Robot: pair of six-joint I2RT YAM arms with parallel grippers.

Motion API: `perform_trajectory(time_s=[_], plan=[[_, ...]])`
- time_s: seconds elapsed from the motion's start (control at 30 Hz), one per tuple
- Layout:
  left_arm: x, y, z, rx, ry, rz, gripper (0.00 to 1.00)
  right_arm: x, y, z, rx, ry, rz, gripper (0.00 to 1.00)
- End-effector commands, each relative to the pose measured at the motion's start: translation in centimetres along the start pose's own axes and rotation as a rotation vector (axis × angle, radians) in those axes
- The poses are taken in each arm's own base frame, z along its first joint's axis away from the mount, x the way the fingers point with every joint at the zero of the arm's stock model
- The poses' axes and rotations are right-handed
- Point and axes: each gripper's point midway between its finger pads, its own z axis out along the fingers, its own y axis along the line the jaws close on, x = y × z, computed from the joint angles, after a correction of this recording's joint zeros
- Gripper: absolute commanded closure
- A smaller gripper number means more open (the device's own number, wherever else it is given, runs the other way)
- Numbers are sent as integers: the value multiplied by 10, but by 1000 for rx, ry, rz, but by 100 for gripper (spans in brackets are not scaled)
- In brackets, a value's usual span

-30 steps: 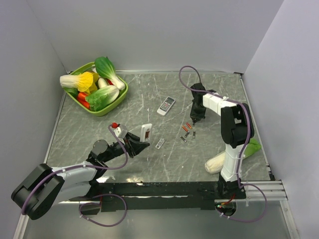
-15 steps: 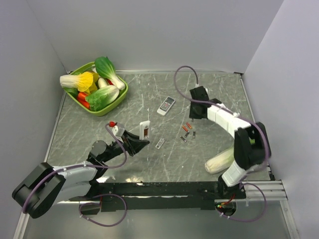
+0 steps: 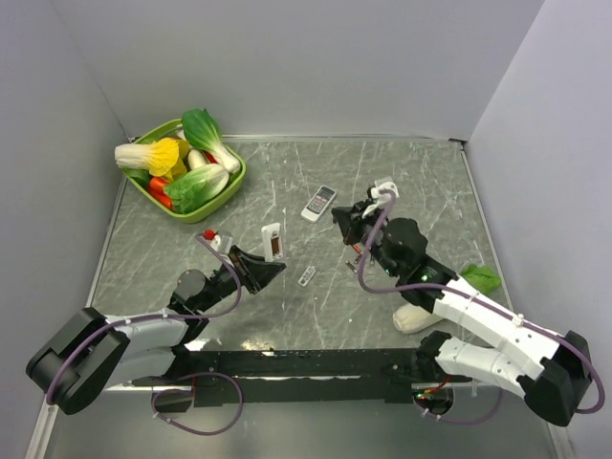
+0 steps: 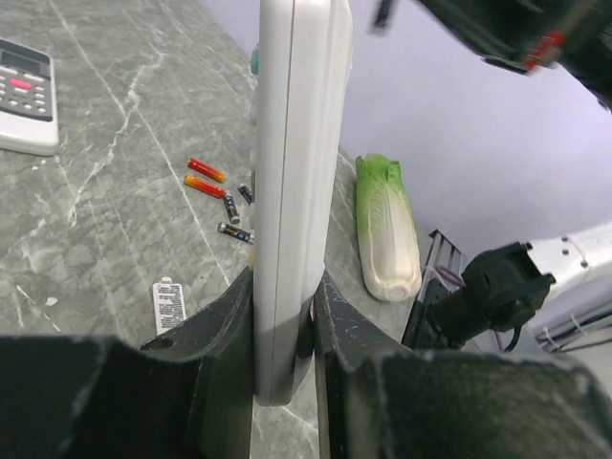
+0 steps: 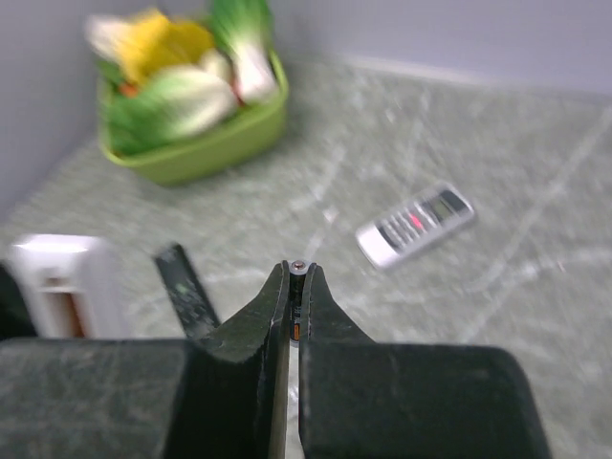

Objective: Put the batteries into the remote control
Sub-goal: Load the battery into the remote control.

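Left end effector (image 4: 284,298): clenched on the lower end of the remote (image 4: 292,172), one finger on each broad face.
Remote: held upright and clear of the bench (image 3: 287,172), left of its centre; a reddish-brown open recess is seen in one face in the top view.
Right end effector (image 5: 294,277): clenched on a battery (image 5: 298,268); the fingers are pressed almost together, a silvery end is seen at their tips and an orange spot lower in the slit.
Right arm: stretched high from the near right corner toward the bench's centre, the end effector pointed at the remote and well apart from it.
Batteries (image 4: 205,185): several are scattered just right of the bench's centre, two orange-red side by side and three dark ones close by; in the top view most are hidden under the right arm.
Cover (image 3: 307,276): laid flat between the remote and the batteries, a barcode label seen on it.
Second remote (image 3: 319,203): laid face up, keys showing, between the centre and the far edge.
Basket (image 3: 220,199): green, set in the far left corner, filled with vegetables.
Cabbage (image 4: 385,225): laid on its side near the near right corner, partly hidden by the right arm in the top view.
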Motion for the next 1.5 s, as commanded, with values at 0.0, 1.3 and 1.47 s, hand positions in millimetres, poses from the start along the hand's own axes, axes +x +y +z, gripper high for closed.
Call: perform_trajectory(time_s=[0.0,1.3,1.47], plan=[[-26,-14,8,15,-97,-54,99,-46,43,-14,-160,-214,15,100],[-28,-35,15,-71,-162,-230,99,10,139,17,-321,-200,-67,100],[-30,-35,13,-74,-169,-227,99,17,138,21,-308,-185,-88,100]])
